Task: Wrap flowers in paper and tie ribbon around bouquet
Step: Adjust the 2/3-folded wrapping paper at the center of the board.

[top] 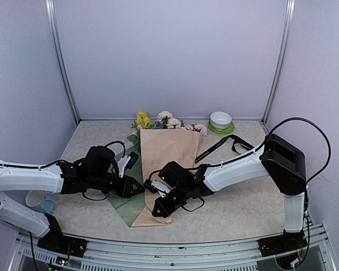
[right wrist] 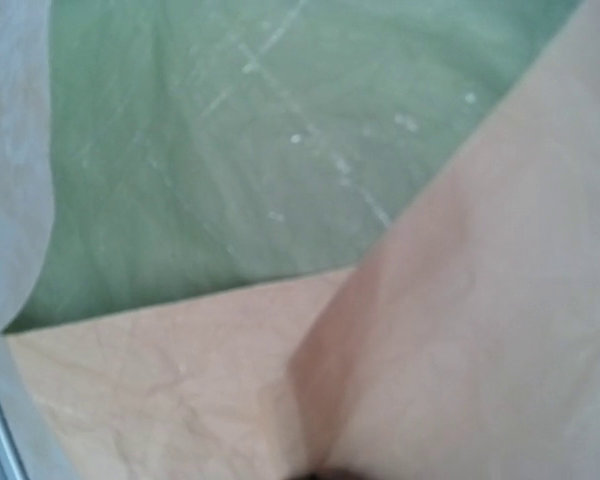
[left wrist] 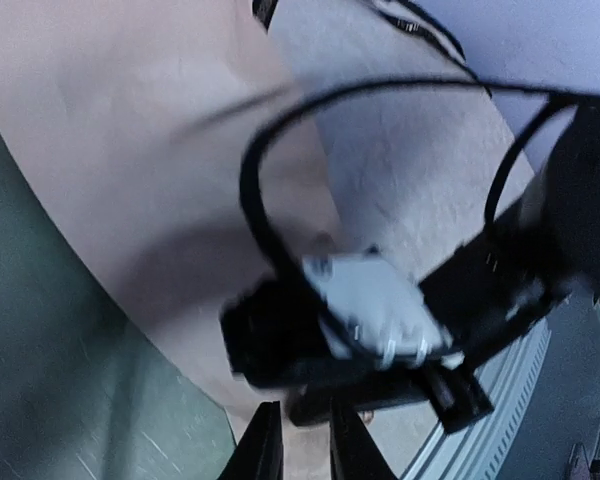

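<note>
The peach paper (top: 168, 151) lies flat on the table, folded into a long cone that narrows toward the near edge. A green sheet (top: 126, 208) shows from under its left side. Pink, yellow and blue flowers (top: 168, 121) stick out at the far, wide end. The black ribbon (top: 217, 148) trails loose to the right, one end just beside the paper.

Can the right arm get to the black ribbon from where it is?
Probably yes. The ribbon lies uncovered right of the bouquet, just behind the right arm's forearm. But the right claw is shut and down on the bouquet's lower end, so it must lift and swing back first.
</note>
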Tool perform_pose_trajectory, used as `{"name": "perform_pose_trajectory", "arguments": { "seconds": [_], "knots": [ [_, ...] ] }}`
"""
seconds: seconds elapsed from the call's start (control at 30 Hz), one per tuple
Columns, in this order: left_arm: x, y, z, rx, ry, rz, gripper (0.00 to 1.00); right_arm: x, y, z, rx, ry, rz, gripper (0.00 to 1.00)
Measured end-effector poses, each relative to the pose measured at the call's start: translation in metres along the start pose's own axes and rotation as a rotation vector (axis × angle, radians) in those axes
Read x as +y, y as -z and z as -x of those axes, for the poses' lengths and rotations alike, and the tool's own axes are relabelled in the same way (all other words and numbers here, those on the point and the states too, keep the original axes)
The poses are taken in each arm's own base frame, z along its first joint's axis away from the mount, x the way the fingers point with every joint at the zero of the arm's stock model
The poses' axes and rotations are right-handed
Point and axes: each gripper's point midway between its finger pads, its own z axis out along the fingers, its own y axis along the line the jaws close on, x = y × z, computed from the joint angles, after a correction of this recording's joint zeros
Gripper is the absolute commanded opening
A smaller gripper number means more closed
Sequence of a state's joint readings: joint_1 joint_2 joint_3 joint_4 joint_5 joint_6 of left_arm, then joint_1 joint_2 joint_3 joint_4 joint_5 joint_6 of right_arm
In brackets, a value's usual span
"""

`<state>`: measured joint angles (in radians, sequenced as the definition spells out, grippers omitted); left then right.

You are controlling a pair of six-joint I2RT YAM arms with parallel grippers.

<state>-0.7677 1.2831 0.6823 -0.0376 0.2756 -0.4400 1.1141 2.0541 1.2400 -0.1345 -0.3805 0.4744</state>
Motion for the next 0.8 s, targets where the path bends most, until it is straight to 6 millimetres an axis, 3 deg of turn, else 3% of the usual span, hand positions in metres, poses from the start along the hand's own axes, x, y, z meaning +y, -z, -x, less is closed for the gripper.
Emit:
{"name": "perform_pose_trajectory", "arguments": {
  "seconds": [0.07,0.13,0.23,0.37,0.5,0.7,0.8],
  "knots": [
    [-0.008,-0.004,-0.052,0.11,0.016,-0.003,0.14,0.001,-0.001,0.0,-0.007,-0.018,0.01,0.0],
    [-0.003,-0.007,-0.101,0.228,0.043,0.034,0.13,0.002,-0.001,0.0,-0.013,-0.036,0.02,0.0],
    [0.009,-0.008,-0.14,0.337,0.062,0.108,0.11,0.002,-0.002,0.0,-0.021,-0.059,0.037,0.0],
    [0.016,-0.02,-0.151,0.377,0.056,0.177,0.08,0.002,-0.003,0.001,-0.034,-0.079,0.049,0.0],
    [0.006,-0.028,-0.151,0.384,0.02,0.199,0.08,0.002,-0.002,0.001,-0.043,-0.086,0.052,0.0],
    [0.004,-0.021,-0.16,0.429,-0.031,0.284,0.09,0.002,-0.002,0.001,-0.047,-0.093,0.05,0.0],
    [-0.007,-0.018,-0.153,0.429,-0.083,0.297,0.08,0.002,-0.002,0.0,-0.045,-0.097,0.053,0.0]
  ]
}}
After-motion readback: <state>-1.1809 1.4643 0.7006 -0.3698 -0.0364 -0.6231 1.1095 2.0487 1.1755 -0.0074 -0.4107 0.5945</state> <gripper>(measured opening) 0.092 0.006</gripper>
